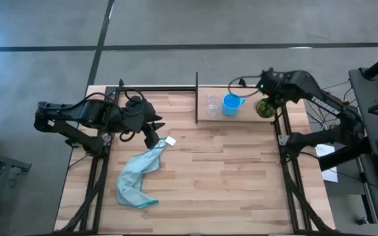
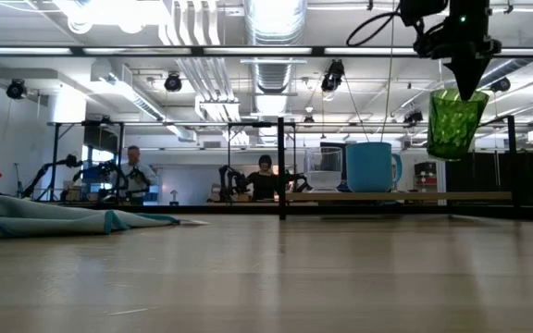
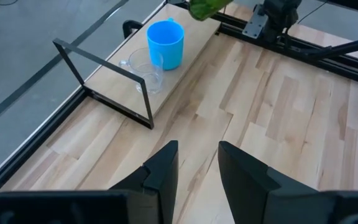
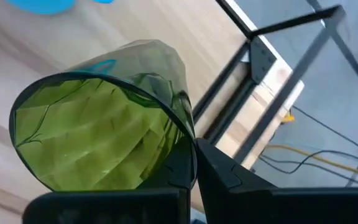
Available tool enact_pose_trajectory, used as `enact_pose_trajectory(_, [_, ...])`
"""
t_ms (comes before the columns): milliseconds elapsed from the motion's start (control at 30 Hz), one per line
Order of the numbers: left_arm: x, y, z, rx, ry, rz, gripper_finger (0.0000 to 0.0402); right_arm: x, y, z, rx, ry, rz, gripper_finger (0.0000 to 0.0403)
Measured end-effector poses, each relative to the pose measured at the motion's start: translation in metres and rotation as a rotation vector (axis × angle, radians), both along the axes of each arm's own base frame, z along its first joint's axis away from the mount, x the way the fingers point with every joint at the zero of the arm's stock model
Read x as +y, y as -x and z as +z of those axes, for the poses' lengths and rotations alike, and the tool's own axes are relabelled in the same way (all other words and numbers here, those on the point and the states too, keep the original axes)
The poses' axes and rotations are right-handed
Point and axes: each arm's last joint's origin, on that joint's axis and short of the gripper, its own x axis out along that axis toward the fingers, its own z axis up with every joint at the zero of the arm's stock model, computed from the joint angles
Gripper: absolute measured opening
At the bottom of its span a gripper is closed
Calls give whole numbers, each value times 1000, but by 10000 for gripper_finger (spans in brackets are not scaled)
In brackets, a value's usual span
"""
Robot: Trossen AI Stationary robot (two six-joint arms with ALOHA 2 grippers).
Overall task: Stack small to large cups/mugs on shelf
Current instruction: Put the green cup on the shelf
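The shelf [image 1: 241, 115] is a pale board at the table's far edge, framed by black rods. On it stand the clear cup [image 1: 212, 105] and, to its right, the blue mug [image 1: 231, 104], both upright on their bases. My right gripper [image 1: 268, 99] is shut on the olive-green cup [image 1: 264, 107] and holds it above the shelf's right end, clear of the board in the low view [image 2: 454, 123]. My left gripper [image 1: 153, 133] is open and empty at the table's left, above the cloth's upper end. My right gripper pinches the green cup's rim wall [image 4: 185, 134], one finger [image 4: 180, 171] inside the cup and one outside. The fingers come from above, pointing down [image 2: 466, 79]. The cup hangs upright below them, mouth up, lifted clear of the shelf.
A light blue cloth [image 1: 138, 174] lies crumpled on the table's left half, a small white tag [image 1: 170, 141] by its upper end. Bare tabletop lies between cloth and shelf. Black frame rails run along the table's left and right edges. People and other arms show far behind the table.
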Motion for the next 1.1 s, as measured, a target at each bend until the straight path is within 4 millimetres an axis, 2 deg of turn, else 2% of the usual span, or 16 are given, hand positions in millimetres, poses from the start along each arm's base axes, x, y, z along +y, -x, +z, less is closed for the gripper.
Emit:
enact_pose_trajectory(233, [0, 0, 0, 1, -1, -2, 100, -29, 14, -3, -131, -125, -75, 9])
enact_pose_trajectory(400, [0, 0, 0, 3, -5, -5, 100, -51, 17, -13, -101, -161, -148, 9])
enact_pose_trajectory(933, [0, 0, 0, 3, -4, -6, 100, -86, -8, -39, -52, -273, -188, 9])
enact_pose_trajectory(1100, [0, 0, 0, 3, -3, -6, 100, -94, -12, -48, 8, -278, -170, 20])
